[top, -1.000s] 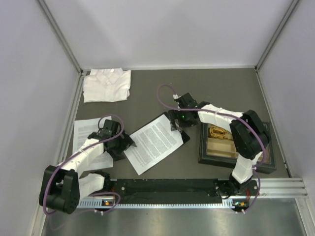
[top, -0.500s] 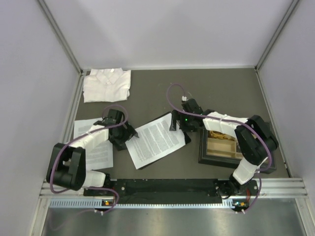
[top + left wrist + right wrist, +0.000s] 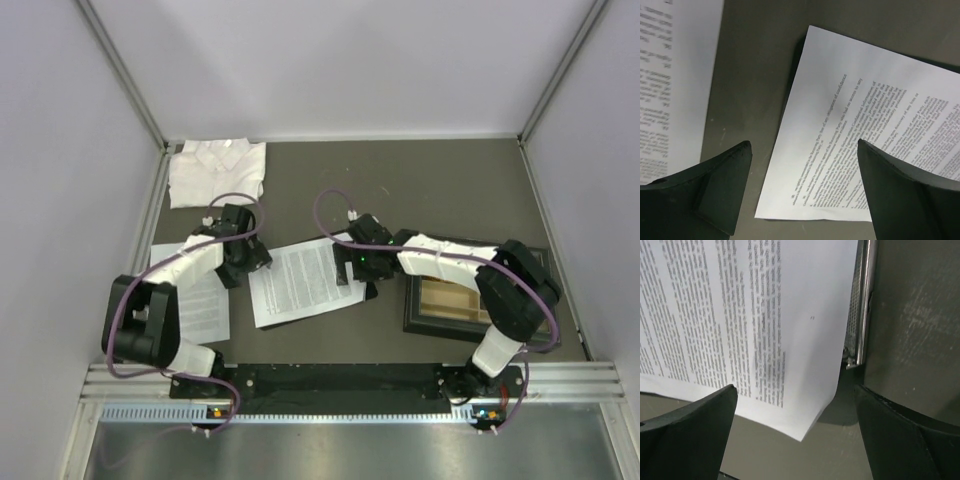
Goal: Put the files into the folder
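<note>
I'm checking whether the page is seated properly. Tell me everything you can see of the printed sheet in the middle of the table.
The middle sheet is white paper, densely printed in black paragraphs, lying flat and skewed to the table's edges. It rests on the black folder, whose dark edge peeks out beside it. One short edge meets the silver clip; whether it is tucked under is unclear. The corner by the clip curls up slightly, casting a shadow. The left gripper and right gripper stand open over opposite ends, not gripping it.

white rectangular paper sheet (image 3: 300,283): dense black text in paragraphs | second white paper sheet (image 3: 200,305): same black print | flat black folder (image 3: 863,305): silver metal clip | folded cloth shirt (image 3: 217,172): plain white | table top (image 3: 450,190): dark grey | rectangular tray (image 3: 450,335): dark frame, tan inside
</note>
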Controlling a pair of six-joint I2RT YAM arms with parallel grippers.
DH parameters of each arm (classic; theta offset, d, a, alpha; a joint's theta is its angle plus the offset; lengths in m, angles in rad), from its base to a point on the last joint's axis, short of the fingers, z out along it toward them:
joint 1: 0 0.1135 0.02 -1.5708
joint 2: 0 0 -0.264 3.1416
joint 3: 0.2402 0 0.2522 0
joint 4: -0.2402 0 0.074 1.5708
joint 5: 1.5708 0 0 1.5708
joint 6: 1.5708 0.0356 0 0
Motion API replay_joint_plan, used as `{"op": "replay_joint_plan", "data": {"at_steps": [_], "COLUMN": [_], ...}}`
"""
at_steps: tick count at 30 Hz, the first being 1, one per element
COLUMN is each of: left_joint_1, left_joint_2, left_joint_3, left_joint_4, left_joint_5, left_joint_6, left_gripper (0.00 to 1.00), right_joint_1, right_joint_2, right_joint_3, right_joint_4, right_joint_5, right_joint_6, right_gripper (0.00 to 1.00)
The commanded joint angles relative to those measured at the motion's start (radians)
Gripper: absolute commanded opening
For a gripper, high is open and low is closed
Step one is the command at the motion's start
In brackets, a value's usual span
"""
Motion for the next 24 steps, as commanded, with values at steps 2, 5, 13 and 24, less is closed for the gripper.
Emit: {"op": "replay_joint_plan", "data": {"at_steps": [2,5,13,24], "left_joint_1": [0.003,0.003,0.003,0.003], "left_joint_2": [-0.220,-0.299,-0.379,-0.456], "left_joint_3": [-0.016,-0.048,-0.044,-0.042], "left_joint_4": [-0.102,-0.092,-0.096,-0.061], "left_joint_5": [-0.034,0.058,0.149,0.216], "left_joint_6": [0.050,0.051,0.056,0.022], "left_gripper": [0.90,0.90,0.90,0.90], "right_joint_1": [0.036,0.038,0.044,0.094], "right_joint_2": [-0.098,-0.103,-0.037,0.023], "right_joint_3": [0.003,-0.018,0.000,0.088], "right_joint_4": [-0.077,-0.040,0.011,0.043], "right_joint_5": [0.076,0.030,-0.015,-0.130], "right_joint_6": [-0.050,-0.039,-0.028,-0.001], "right_gripper": [0.99,0.98,0.97,0.96]}}
